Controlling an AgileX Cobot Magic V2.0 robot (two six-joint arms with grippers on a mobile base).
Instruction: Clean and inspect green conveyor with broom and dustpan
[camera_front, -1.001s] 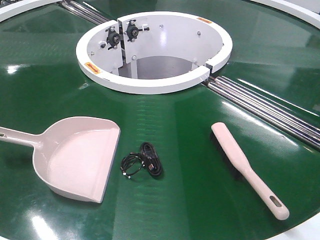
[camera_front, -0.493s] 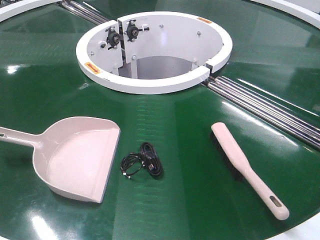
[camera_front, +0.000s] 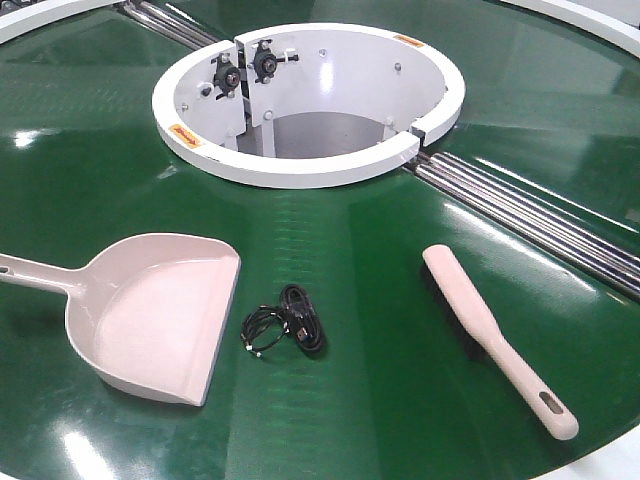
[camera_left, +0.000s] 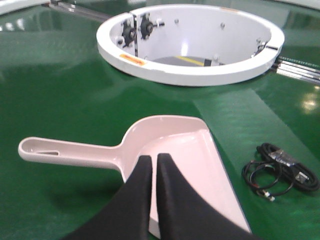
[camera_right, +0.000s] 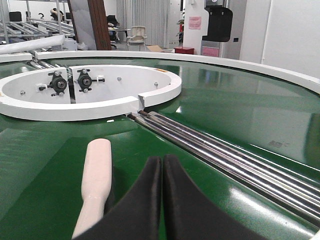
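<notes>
Change check: across the last second of the front view we find no difference. Nothing on the belt has shifted, and no arm enters that view. We judge the task not yet begun, with both tools untouched.

Green conveyor (camera_front: 330, 400): glossy, curved, and it carries everything below.

White hub (camera_front: 300, 170): ring at the far centre, with the silver rollers (camera_front: 530, 215) running out from it to the right.

Dustpan (camera_front: 150, 320): lies flat on the belt at near left, handle pointing left, mouth facing right.

Broom (camera_front: 480, 325): lies at near right, well apart from the dustpan, bristles down, slotted handle toward the near edge.

Black cable (camera_front: 285, 330): small coil just beside the dustpan mouth, not touching it. Likely the debris to sweep.

Left gripper (camera_left: 154, 159): fingers pressed together, holding nothing, tips lined up with the rear of the dustpan. We cannot tell whether they touch it.

Right gripper (camera_right: 162, 161): also closed and empty, with the broom just to its left.

Next, in our judgement: each gripper must open before it can take its tool.
</notes>
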